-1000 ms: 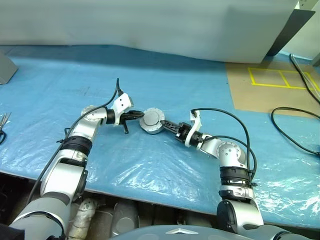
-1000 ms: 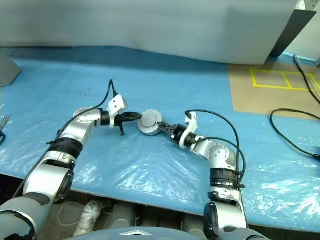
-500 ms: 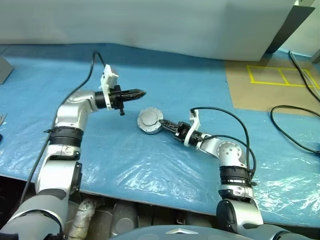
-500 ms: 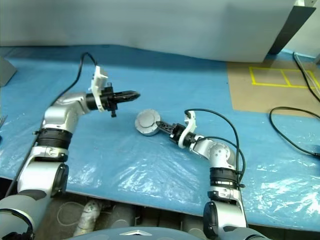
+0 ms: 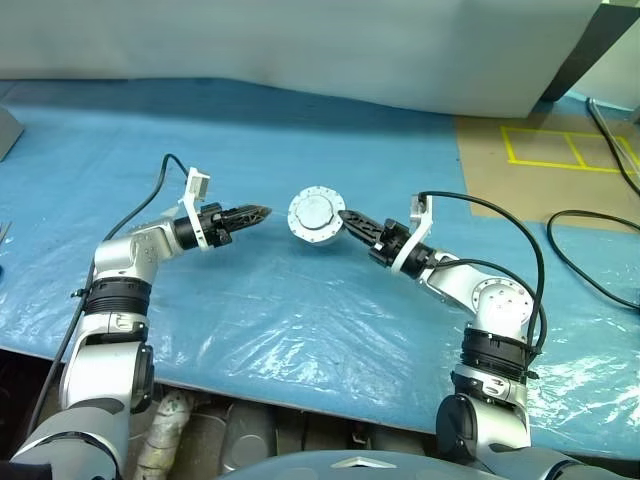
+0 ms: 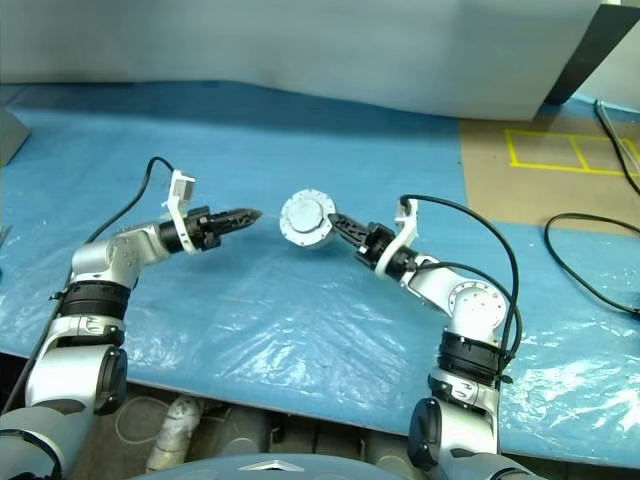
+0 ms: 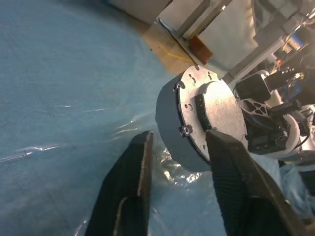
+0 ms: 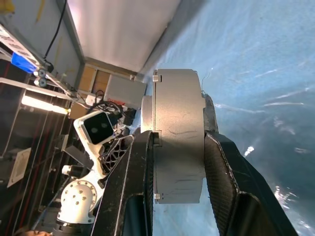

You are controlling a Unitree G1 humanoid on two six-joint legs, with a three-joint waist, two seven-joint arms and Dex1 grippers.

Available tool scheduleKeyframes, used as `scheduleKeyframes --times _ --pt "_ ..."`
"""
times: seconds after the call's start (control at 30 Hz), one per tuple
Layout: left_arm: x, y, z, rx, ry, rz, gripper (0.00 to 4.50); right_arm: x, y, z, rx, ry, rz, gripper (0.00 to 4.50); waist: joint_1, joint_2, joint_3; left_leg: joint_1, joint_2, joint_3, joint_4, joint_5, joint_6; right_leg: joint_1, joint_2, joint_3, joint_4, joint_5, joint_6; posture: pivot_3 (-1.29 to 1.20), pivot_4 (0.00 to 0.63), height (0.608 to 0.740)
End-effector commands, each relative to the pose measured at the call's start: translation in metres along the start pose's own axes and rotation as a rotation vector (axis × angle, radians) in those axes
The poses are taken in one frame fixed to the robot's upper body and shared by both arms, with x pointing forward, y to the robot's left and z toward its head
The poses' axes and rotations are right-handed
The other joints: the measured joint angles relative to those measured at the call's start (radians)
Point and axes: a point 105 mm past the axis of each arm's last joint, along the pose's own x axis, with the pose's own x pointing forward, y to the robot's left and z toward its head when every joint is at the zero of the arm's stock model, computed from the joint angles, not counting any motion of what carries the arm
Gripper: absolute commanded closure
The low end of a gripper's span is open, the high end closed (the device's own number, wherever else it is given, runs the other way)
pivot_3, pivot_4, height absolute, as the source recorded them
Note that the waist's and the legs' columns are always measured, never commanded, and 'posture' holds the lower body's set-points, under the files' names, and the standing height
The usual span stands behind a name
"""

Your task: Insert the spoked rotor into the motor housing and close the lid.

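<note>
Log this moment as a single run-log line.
right gripper: shut on motor housing, held above blue sheet | left gripper: open, beside housing, not touching

Blue plastic sheet (image 5: 300, 320) covers the table; grey wall panel (image 5: 300, 50) behind it.
</note>
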Motion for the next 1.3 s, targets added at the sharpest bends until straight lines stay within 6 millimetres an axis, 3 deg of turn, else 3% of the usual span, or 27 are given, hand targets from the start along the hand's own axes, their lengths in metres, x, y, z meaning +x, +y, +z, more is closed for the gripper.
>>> scheduleKeyframes --times 0.03,0.17,0.47,0.83,1.1,1.2,1.3 --pt "0.0 -0.015 0.005 -0.062 -0.059 -0.082 1.43 0.002 0.035 0.012 -0.044 -0.036 0.133 3.36 0.002 0.0 0.0 0.0 0.0 0.0 0.0 0.0 0.0 0.0 0.0 0.0 0.0 0.0 0.0 0.0 0.15 0.74" --pt "0.001 -0.013 -0.01 -0.09 -0.014 -0.067 0.02 0.001 0.039 0.014 -0.048 -0.036 0.14 3.36 0.002 0.0 0.0 -0.001 0.0 -0.001 0.001 0.0 0.0 0.0 0.0 -0.001 0.0 0.0 0.0 0.0 0.15 0.74" --pt "0.028 -0.023 -0.004 -0.141 -0.076 -0.139 0.02 0.002 0.05 0.014 -0.056 -0.015 0.183 3.36 0.004 0.0 0.0 -0.003 0.0 -0.003 0.007 0.0 0.0 0.0 -0.001 -0.002 0.005 0.0 0.0 0.0 0.15 0.74" --pt "0.059 -0.036 -0.016 -0.246 -0.068 -0.202 0.02 0.003 0.051 0.014 -0.07 -0.004 0.174 3.36 0.004 0.0 0.0 -0.002 0.0 -0.005 0.017 0.0 0.0 0.0 -0.001 -0.001 0.014 0.0 0.0 0.0 0.15 0.74" --pt "0.076 -0.036 0.001 -0.306 -0.162 -0.197 0.02 0.003 0.049 0.014 -0.066 -0.011 0.165 3.36 0.003 0.0 0.0 -0.004 0.0 -0.007 0.018 0.0 0.0 0.001 -0.001 -0.002 0.015 0.0 0.0 0.0 0.15 0.74" --pt "0.078 -0.037 -0.001 -0.334 -0.171 -0.196 0.57 0.004 0.047 0.014 -0.05 -0.016 0.156 3.36 0.002 0.0 0.0 -0.004 0.0 -0.007 0.018 0.0 0.0 0.001 -0.001 -0.003 0.014 0.0 0.0 0.0 0.15 0.74" --pt "0.079 -0.034 -0.007 -0.343 -0.148 -0.166 1.47 0.005 0.042 0.014 -0.032 -0.021 0.134 3.36 0.004 0.0 0.0 -0.005 0.0 -0.008 0.019 0.0 0.0 0.001 -0.001 -0.003 0.014 0.0 0.0 0.0 0.15 0.74"
